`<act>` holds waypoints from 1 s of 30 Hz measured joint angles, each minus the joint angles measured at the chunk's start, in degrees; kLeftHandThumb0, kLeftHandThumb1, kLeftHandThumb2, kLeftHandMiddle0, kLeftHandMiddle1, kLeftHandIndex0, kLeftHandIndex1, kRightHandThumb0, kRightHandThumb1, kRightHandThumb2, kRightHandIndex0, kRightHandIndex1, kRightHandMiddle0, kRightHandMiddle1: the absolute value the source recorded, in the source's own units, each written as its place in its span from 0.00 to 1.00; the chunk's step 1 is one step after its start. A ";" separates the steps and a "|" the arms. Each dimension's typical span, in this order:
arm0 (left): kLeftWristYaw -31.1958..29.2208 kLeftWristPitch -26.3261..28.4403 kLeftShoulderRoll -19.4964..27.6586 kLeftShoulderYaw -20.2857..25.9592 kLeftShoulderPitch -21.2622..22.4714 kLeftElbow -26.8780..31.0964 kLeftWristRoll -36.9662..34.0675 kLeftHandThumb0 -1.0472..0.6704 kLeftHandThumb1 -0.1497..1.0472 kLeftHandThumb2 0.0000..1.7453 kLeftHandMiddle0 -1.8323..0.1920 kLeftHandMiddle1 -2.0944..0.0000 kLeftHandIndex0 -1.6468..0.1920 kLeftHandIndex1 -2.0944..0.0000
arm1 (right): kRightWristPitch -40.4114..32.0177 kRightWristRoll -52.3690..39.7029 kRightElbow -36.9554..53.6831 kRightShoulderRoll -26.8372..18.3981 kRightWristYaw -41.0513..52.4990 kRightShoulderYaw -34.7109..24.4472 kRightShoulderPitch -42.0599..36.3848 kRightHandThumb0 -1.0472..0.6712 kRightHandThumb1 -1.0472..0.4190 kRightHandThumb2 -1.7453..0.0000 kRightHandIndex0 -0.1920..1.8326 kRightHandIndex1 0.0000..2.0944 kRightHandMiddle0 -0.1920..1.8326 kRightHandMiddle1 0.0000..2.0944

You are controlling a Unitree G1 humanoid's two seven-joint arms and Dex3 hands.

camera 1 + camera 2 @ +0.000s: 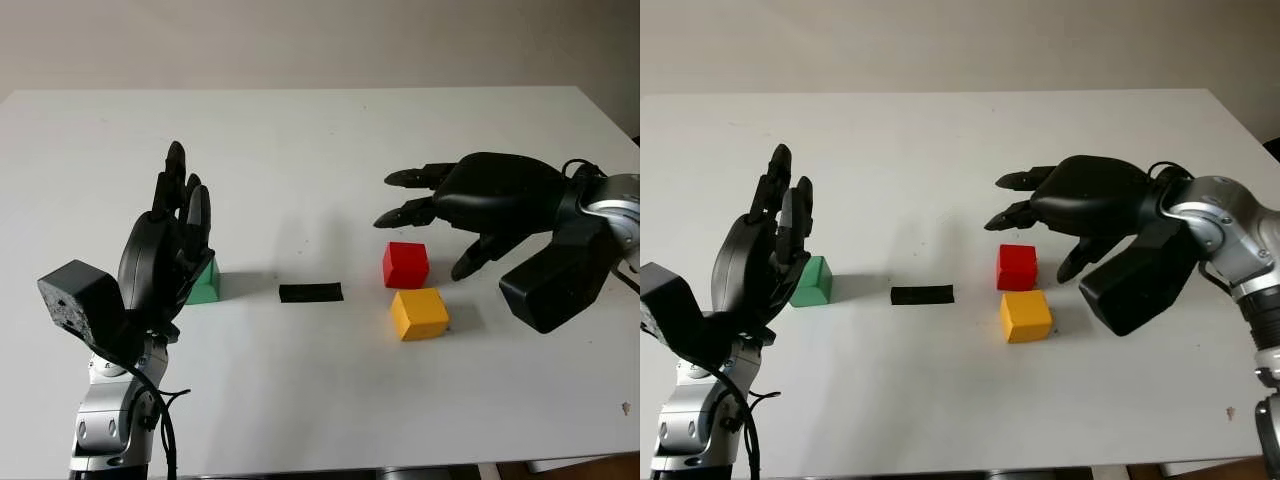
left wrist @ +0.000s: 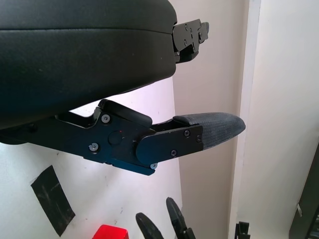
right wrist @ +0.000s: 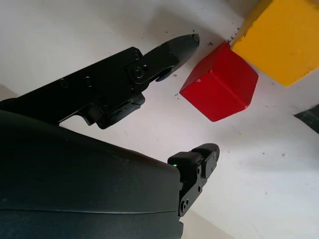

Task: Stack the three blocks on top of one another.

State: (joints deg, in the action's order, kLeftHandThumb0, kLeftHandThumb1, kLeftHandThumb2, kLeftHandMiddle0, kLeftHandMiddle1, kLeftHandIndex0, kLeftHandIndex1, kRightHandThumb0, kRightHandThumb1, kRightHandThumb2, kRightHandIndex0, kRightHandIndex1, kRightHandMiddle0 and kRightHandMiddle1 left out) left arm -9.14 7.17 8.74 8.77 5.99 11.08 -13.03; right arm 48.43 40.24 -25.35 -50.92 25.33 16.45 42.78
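A red block [image 1: 405, 264] sits right of the table's middle, and a yellow block [image 1: 419, 313] stands just in front of it, touching or nearly so. At the left is a green block [image 1: 812, 281], partly hidden behind my left hand [image 1: 180, 195]. That hand is upright beside the green block, open and holding nothing. My right hand [image 1: 420, 230] hovers open just behind and above the red block, its fingers pointing left and its thumb down at the block's right. In the right wrist view a fingertip [image 3: 187, 42] comes close to the red block [image 3: 219, 87], apart from it.
A strip of black tape [image 1: 311, 293] lies flat between the green block and the red one. The white table [image 1: 300, 130] stretches far back behind the blocks. Its right edge runs close to my right forearm.
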 measured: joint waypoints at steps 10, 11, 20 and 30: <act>0.57 -0.06 -0.48 -0.04 -0.01 -0.01 0.15 0.20 1.00 0.33 0.99 0.98 0.99 0.98 | 6.52 5.87 -5.08 0.16 -10.73 1.92 2.35 0.32 0.13 0.96 0.16 0.03 0.30 0.04; 0.51 -0.07 -0.48 -0.04 -0.01 -0.01 0.15 0.20 1.00 0.33 0.99 0.98 0.99 0.98 | 6.96 6.74 -5.50 0.18 -11.78 2.19 2.48 0.31 0.12 0.96 0.16 0.02 0.30 0.04; 0.19 -0.03 -0.48 0.01 -0.22 -0.01 -0.03 0.20 1.00 0.32 1.00 0.98 1.00 0.98 | 9.39 12.85 -8.65 0.30 -20.92 5.28 4.14 0.40 0.08 0.96 0.17 0.03 0.32 0.05; -0.01 -0.03 -0.48 0.02 -0.59 0.00 -0.18 0.20 1.00 0.32 1.00 0.97 1.00 0.98 | 9.87 20.89 -10.68 0.30 -30.09 9.96 6.41 0.43 0.08 0.97 0.18 0.03 0.34 0.05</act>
State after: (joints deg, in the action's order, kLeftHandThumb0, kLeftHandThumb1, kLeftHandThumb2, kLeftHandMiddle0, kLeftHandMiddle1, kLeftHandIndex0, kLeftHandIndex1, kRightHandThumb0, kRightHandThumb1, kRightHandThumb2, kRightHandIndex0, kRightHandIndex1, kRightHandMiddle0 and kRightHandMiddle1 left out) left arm -9.15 7.14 8.26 8.79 5.40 11.08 -13.21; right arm 58.29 61.13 -36.03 -50.62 -4.77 26.41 49.18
